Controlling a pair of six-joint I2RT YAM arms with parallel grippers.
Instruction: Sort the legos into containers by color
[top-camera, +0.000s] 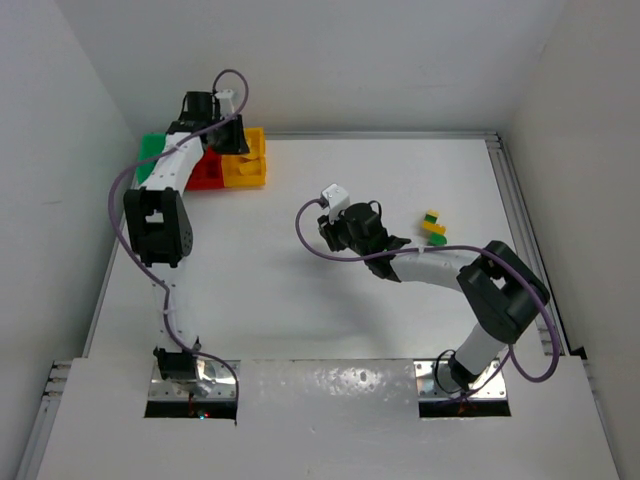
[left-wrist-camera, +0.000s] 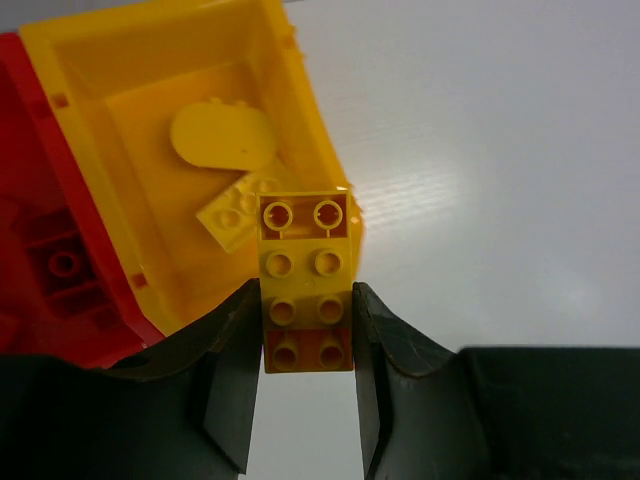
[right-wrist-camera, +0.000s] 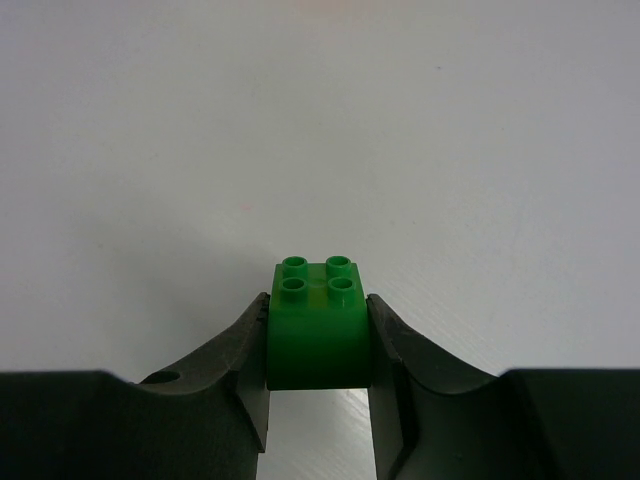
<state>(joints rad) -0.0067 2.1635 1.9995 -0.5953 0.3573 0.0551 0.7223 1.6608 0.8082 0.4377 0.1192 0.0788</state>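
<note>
Bins (top-camera: 247, 172) sit upper left, half hidden by the left arm (top-camera: 155, 225). Left gripper (left-wrist-camera: 307, 300) clamps a yellow brick (left-wrist-camera: 305, 262) over the yellow bin (left-wrist-camera: 110, 110) rim; right gripper (right-wrist-camera: 318, 310) clamps a green brick (right-wrist-camera: 318, 335) near loose legos (top-camera: 433, 226) mid-right.

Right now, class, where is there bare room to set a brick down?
Bare table lies between the left arm and the right hand, and beyond the loose bricks to the far right corner. Crowded: the bins, under the left hand.
</note>
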